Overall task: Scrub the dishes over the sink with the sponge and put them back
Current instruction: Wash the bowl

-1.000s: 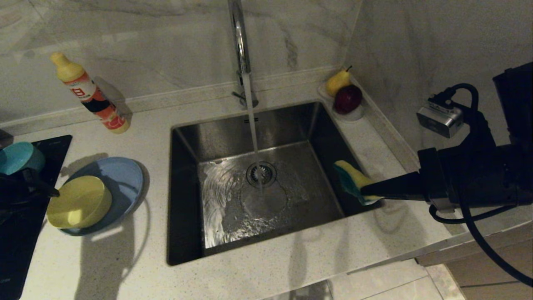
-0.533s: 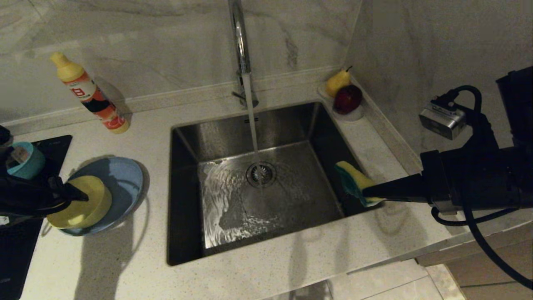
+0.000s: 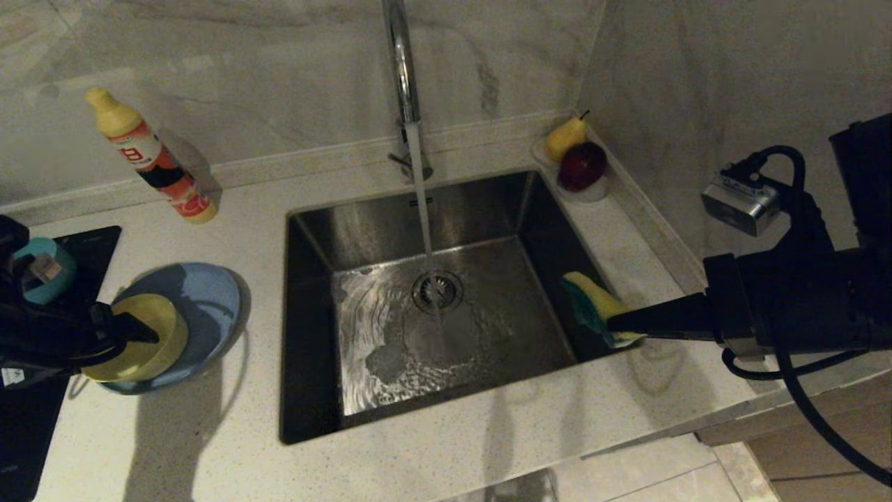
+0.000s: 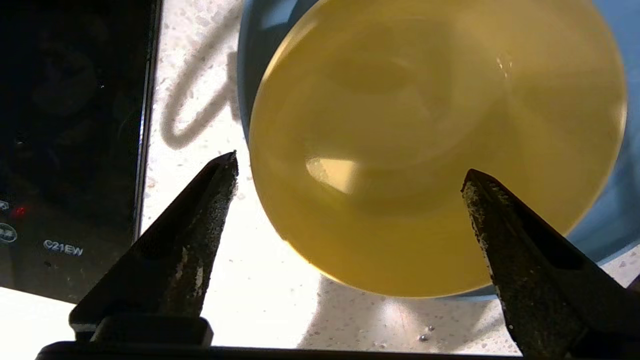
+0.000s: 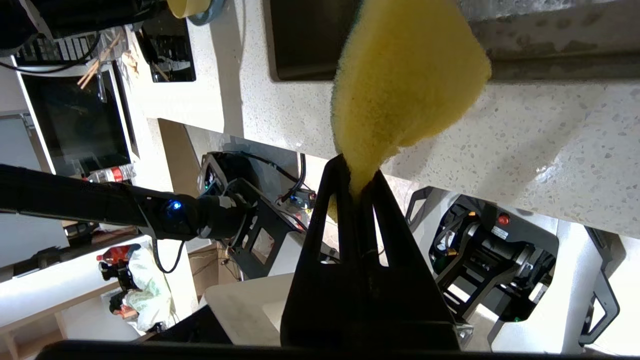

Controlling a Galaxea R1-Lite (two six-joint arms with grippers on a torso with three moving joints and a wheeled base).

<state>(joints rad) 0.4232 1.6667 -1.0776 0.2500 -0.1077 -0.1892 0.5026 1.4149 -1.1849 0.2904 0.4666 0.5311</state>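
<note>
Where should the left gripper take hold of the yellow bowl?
On its rim. The yellow bowl sits upright in the blue plate, too wide to span; the open left gripper should bring one finger inside the near wall, one outside.

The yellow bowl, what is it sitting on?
The yellow bowl sits upright on the blue plate, which lies on the counter. Anything underneath the bowl is hidden. The open left gripper hovers over it.
</note>
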